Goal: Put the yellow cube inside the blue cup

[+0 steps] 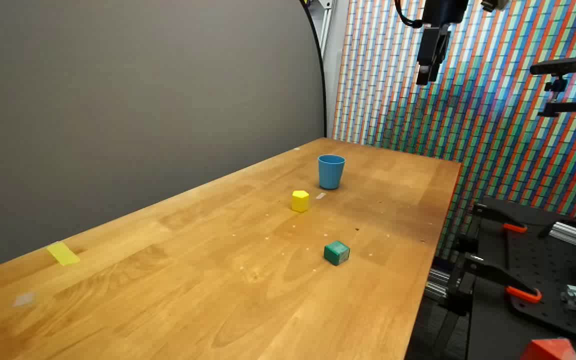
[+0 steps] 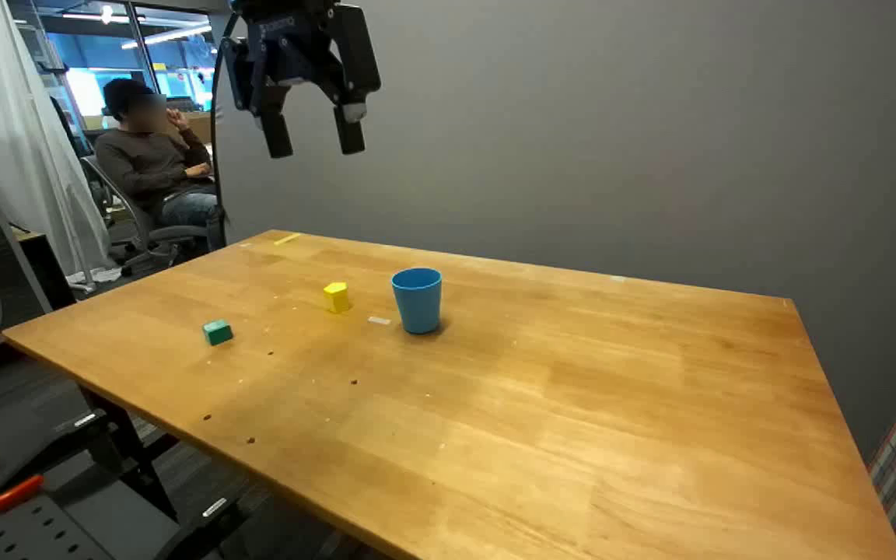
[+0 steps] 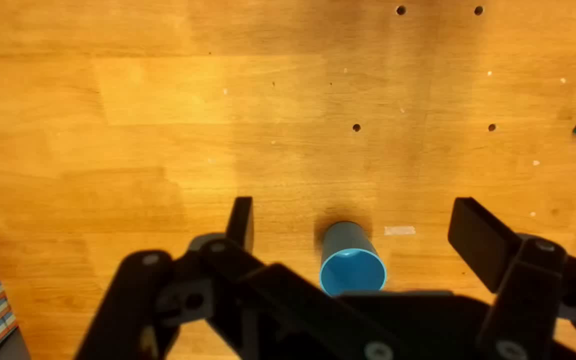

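Note:
The yellow cube [image 1: 300,201] is a small bright yellow block on the wooden table, and it also shows in an exterior view [image 2: 337,298]. It is out of the wrist view. The blue cup [image 1: 331,172] stands upright a short way from it, mouth up, as an exterior view [image 2: 418,305] also shows. In the wrist view the cup [image 3: 350,272] appears between the fingers, far below them, its inside bare where visible and its near rim hidden by the gripper. My gripper [image 2: 316,148] is open and empty, high above the table; it also shows in an exterior view [image 1: 427,77].
A green cube [image 1: 337,253] lies on the table [image 1: 178,300] nearer its open edge. Yellow tape [image 1: 63,253] is stuck near one end. A grey wall [image 1: 143,100] runs along the table's long side. Clamps [image 1: 500,277] and a black base stand beside the opposite edge.

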You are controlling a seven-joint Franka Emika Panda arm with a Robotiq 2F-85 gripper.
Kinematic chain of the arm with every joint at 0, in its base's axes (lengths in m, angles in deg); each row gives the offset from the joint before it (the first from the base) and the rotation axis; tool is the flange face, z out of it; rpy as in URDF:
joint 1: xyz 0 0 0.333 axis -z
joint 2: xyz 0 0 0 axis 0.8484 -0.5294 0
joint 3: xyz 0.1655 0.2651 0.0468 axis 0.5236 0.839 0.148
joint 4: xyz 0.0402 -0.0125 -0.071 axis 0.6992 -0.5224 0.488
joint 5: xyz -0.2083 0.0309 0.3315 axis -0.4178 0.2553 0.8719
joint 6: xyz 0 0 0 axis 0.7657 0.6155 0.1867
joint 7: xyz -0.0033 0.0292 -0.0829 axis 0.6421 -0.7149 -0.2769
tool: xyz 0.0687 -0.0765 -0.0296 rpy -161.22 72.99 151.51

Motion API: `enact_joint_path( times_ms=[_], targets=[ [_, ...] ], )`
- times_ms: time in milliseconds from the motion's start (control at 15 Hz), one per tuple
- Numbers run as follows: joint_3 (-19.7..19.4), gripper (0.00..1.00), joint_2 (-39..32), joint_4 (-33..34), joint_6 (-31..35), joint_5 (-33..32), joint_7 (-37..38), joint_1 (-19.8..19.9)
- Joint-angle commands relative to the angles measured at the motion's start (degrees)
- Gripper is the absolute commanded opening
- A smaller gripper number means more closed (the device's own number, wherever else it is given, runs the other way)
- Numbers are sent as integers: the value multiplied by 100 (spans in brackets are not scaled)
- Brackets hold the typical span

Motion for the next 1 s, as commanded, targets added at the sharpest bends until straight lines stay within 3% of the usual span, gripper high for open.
enact_joint_path(
  times_ms=[0, 733, 933],
  targets=[
    [16, 100, 1, 18, -10, 10, -5, 14],
    [16, 100, 7, 38, -10, 10, -5, 14],
    [248, 100, -392, -42, 709, 19, 348, -102]
  ],
)
